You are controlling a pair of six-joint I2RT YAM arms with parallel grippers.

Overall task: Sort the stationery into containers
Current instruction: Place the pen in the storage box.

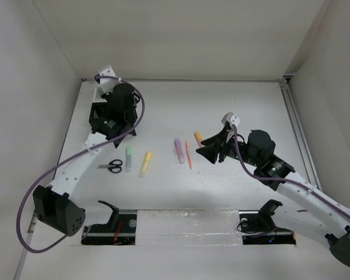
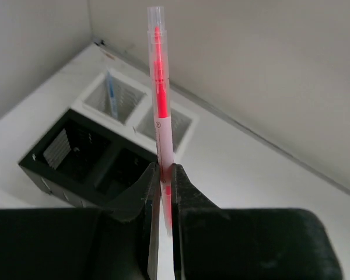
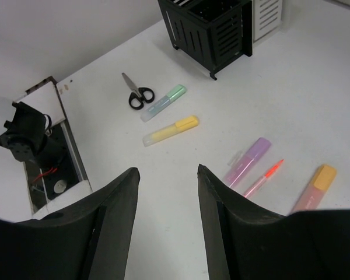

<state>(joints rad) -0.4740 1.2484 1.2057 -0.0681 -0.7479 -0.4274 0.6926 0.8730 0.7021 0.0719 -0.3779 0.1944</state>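
My left gripper (image 2: 165, 169) is shut on a thin red pen (image 2: 161, 105), held upright above the containers. Below it stand the black organiser (image 2: 76, 163) and the white organiser (image 2: 134, 108). A blue pen (image 2: 109, 93) stands in one compartment of the white organiser. My right gripper (image 3: 166, 175) hangs open and empty over the table. Beside it lie a purple marker (image 3: 248, 161), an orange pen (image 3: 263, 178) and an orange marker (image 3: 315, 186). Further left lie a yellow marker (image 3: 170, 130), a green marker (image 3: 163, 102) and black-handled scissors (image 3: 136, 93).
White walls close in the table on the left, back and right. A metal rail (image 1: 294, 125) runs along the right edge. The arm mounts (image 1: 114, 219) and a taped strip (image 1: 186, 224) line the near edge.
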